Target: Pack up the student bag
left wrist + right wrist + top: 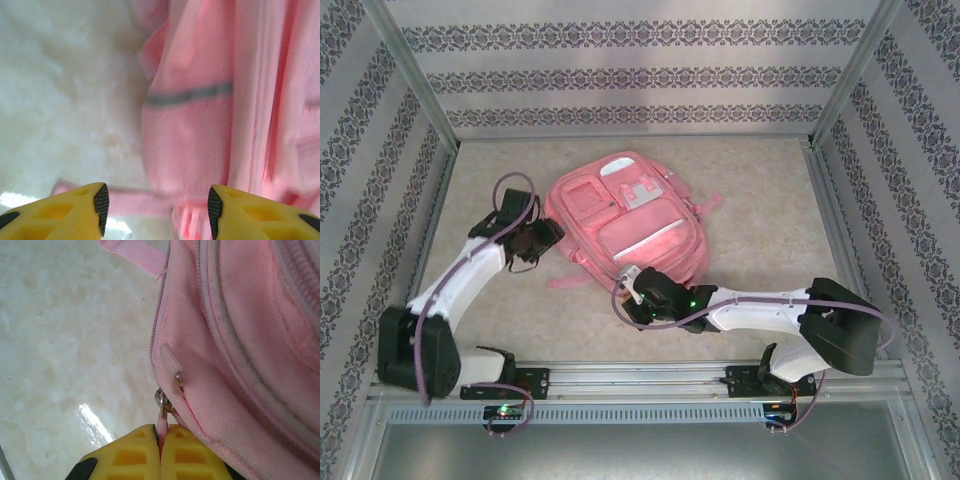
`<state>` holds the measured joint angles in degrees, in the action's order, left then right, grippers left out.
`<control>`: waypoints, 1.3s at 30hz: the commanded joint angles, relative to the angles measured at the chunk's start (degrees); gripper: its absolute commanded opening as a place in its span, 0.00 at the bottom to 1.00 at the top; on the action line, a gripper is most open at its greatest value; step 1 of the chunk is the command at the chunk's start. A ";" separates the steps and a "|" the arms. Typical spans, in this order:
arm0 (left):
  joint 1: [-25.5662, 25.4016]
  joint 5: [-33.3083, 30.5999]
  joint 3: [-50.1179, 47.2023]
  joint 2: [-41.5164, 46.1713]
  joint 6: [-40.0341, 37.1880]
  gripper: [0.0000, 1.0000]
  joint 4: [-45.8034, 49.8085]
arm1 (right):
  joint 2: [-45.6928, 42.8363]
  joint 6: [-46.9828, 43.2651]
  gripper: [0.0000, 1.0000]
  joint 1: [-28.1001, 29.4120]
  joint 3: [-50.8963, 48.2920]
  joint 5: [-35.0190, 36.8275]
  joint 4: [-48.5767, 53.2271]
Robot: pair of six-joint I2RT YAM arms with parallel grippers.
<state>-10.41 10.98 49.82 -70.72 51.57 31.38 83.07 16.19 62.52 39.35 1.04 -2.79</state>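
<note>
The large pink student bag (625, 220) lies flat in the middle of the table, front pockets up. My right gripper (632, 292) is at the bag's near edge, shut on a pink zipper pull (162, 426) that hangs from a metal slider (161, 401). A second pale pull (169, 360) sits on the bag (240, 340) just above it. My left gripper (542, 243) is at the bag's left side, open, its yellow fingers (75, 212) wide apart with the bag's mesh side pocket (185, 140) and a grey strip (190, 95) ahead of them, blurred.
A loose pink strap (565, 281) trails from the bag's near left corner onto the beige table (760, 230). Another strap (710, 203) sticks out on the right. Patterned walls and metal posts (415, 75) fence the table on three sides.
</note>
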 commanded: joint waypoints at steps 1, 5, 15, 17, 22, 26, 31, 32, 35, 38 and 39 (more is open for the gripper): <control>-3.45 2.77 -6.34 7.32 9.76 0.55 -0.72 | 1.28 2.54 0.00 0.80 3.21 -1.04 -3.24; -10.07 1.34 -10.99 10.94 15.93 0.55 -5.23 | 2.00 3.89 0.00 1.02 3.46 -0.69 -3.72; -16.37 -0.40 -15.34 7.97 20.31 0.41 -15.81 | -0.13 7.99 0.00 1.09 -0.24 1.25 -4.98; -16.70 0.03 -15.72 7.01 20.59 0.37 -16.63 | -0.86 8.68 0.00 1.11 -1.19 2.09 -5.37; -17.38 0.04 -17.13 5.46 21.98 0.36 -18.96 | -1.85 8.84 0.00 1.11 -1.89 2.79 -5.85; -17.93 0.56 -17.86 2.60 22.29 0.40 -22.66 | -1.88 9.52 0.00 1.11 -2.26 2.49 -6.54; -17.98 0.42 -18.05 -0.86 21.84 0.41 -27.78 | -1.51 10.27 0.00 1.02 -2.70 1.56 -7.73; -17.98 0.36 -17.97 -1.68 21.74 0.41 -28.57 | -1.44 10.45 0.00 1.02 -2.79 1.43 -7.80; -17.97 0.48 -17.77 -4.08 21.28 0.35 -30.59 | -1.26 11.03 0.00 1.02 -3.04 1.69 -7.72; -17.97 -0.24 -17.66 -5.62 20.97 0.23 -31.59 | -1.39 11.86 0.00 0.94 -2.97 2.25 -5.66; -18.02 -0.61 -17.44 -6.06 20.74 0.19 -31.51 | -1.57 12.34 0.00 0.94 -3.12 2.33 -4.84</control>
<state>-27.81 12.23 32.47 -75.61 72.66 3.55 83.02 26.72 63.16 36.84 2.09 -7.64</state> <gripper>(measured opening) 0.205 0.068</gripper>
